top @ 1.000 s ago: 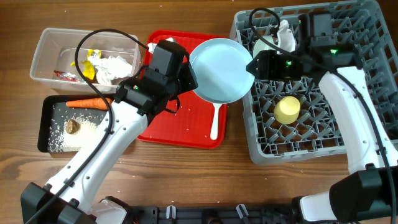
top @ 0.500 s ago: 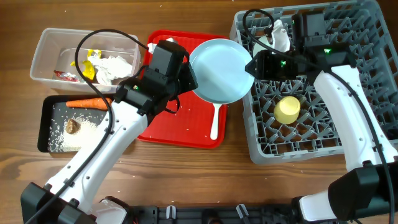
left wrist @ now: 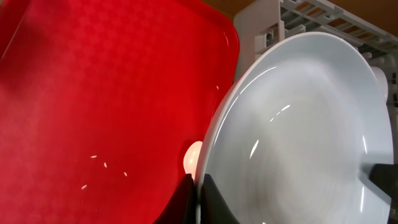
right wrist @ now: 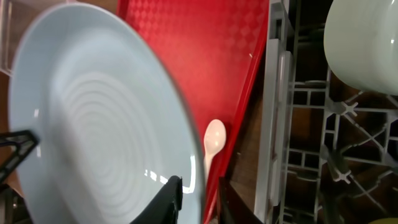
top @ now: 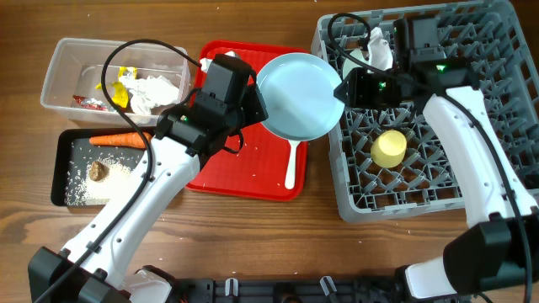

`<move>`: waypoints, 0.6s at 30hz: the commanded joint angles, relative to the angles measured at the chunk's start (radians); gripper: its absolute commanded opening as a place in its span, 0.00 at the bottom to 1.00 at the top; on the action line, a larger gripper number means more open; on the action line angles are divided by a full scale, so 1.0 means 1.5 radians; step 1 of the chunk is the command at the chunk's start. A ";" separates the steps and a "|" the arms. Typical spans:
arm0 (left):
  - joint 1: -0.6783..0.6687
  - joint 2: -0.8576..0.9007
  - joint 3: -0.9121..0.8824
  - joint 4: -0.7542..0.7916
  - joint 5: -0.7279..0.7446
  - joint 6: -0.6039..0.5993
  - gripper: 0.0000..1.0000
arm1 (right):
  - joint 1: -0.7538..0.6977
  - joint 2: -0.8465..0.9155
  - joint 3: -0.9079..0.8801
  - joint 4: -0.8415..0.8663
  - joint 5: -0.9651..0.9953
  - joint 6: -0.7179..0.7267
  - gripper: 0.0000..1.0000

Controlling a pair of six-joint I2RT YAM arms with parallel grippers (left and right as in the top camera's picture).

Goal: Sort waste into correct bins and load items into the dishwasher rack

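The round light blue plate (top: 296, 94) hangs tilted above the red tray's right edge, between the two arms. My left gripper (top: 259, 105) is shut on its left rim, and the left wrist view shows both fingers (left wrist: 186, 199) pinching the thin edge of the plate (left wrist: 298, 137). My right gripper (top: 338, 88) straddles the opposite rim. In the right wrist view its jaws stand narrowly open, with a slim gap either side of the plate (right wrist: 93, 137). The white spoon (top: 290, 164) lies on the red tray. A yellow cup (top: 389, 149) and a pale bowl (top: 358, 63) sit in the dishwasher rack (top: 404, 210).
The red tray (top: 244, 172) has stray rice on it. A clear tub (top: 63, 76) at far left holds wrappers (top: 122, 84) and tissue (top: 156, 91). The black tray (top: 61, 168) below it holds a carrot (top: 118, 140), a brown lump (top: 98, 171) and rice (top: 84, 189).
The right gripper's jaws have narrowed around the plate's right rim and the right arm has shifted slightly. The left arm and the plate have stayed put.
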 commanded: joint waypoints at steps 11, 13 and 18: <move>-0.002 -0.010 0.003 0.006 0.023 0.003 0.11 | 0.004 0.021 -0.001 0.006 0.011 0.000 0.04; 0.000 -0.010 0.003 0.008 0.023 0.004 0.24 | 0.003 0.019 0.000 0.008 0.023 -0.001 0.05; 0.022 -0.021 0.003 0.005 0.023 0.006 0.44 | 0.003 -0.001 0.004 0.006 0.107 -0.001 0.04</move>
